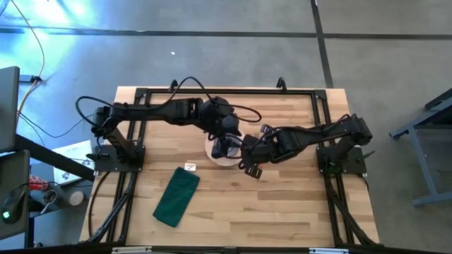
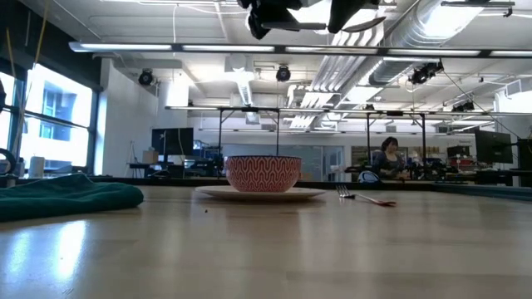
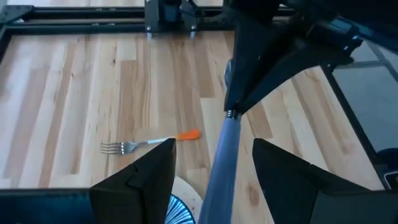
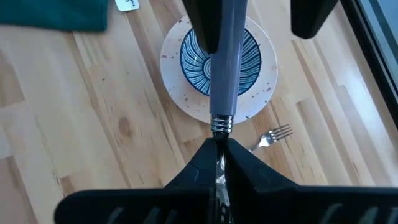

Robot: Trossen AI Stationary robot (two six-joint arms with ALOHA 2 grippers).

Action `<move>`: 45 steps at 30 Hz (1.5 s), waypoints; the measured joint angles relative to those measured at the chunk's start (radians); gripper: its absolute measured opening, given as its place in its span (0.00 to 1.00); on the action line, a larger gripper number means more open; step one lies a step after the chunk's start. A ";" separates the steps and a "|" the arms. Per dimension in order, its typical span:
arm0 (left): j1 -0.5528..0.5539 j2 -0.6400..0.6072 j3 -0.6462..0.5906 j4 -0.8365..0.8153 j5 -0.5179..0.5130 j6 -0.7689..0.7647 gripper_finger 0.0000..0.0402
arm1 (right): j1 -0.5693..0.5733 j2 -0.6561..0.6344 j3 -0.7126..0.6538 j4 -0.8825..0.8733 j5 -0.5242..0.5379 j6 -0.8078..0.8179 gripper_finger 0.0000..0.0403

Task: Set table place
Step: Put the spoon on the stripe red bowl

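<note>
A cream plate (image 4: 186,102) with a blue patterned bowl (image 4: 193,59) on it stands at mid-table. The orange-handled fork (image 3: 149,144) lies flat on the wood to the plate's right. The dark green napkin (image 1: 176,196) lies toward the near left. My right gripper (image 4: 221,146) is shut on the lilac-handled knife (image 4: 225,56), held high over the plate and bowl. My left gripper (image 3: 214,144) is open. Its two fingers stand on either side of the knife's lilac handle (image 3: 219,168), with a gap showing on both sides. My right gripper pinches the knife's metal end (image 4: 219,132), just past where the lilac handle stops, between its two shut fingers. The knife's blade sticks out past them. The fingers lie along the knife. The knife is lifted clear, its handle sticking out toward my left gripper.
A small white tag (image 1: 189,166) lies between the plate and the napkin. The black frame (image 1: 212,92) runs along the table's edges, and both arm bases stand on it. Bare wood shows at the near right of the table (image 1: 282,212). A person sits far behind the table (image 2: 387,158).
</note>
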 joint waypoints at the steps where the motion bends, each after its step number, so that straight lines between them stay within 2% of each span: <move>1: 0.000 0.000 0.002 -0.005 0.000 0.003 0.51 | -0.001 0.000 0.000 0.000 0.000 0.000 0.00; 11: 0.000 0.014 0.001 -0.077 -0.048 0.006 0.51 | -0.001 0.000 0.000 0.028 0.012 -0.014 0.00; 21: 0.000 0.035 0.001 -0.060 0.010 -0.014 0.50 | -0.001 0.002 0.000 0.052 0.010 -0.021 0.00; 25: 0.000 0.034 0.001 -0.059 0.009 -0.027 0.41 | -0.001 0.002 0.000 0.052 0.010 -0.019 0.00; 27: 0.000 0.034 0.001 -0.060 0.010 -0.042 0.32 | -0.001 0.002 0.000 0.052 0.011 -0.019 0.00; 30: -0.002 0.034 0.001 -0.060 0.028 -0.042 0.12 | -0.001 0.003 0.000 0.046 0.017 -0.024 0.00; 32: -0.003 0.033 0.001 -0.057 0.045 -0.042 0.05 | -0.001 0.004 0.000 0.049 0.010 -0.022 0.00; 45: -0.002 0.033 0.001 -0.058 0.019 -0.063 0.04 | -0.002 0.004 0.000 0.049 0.016 -0.008 0.00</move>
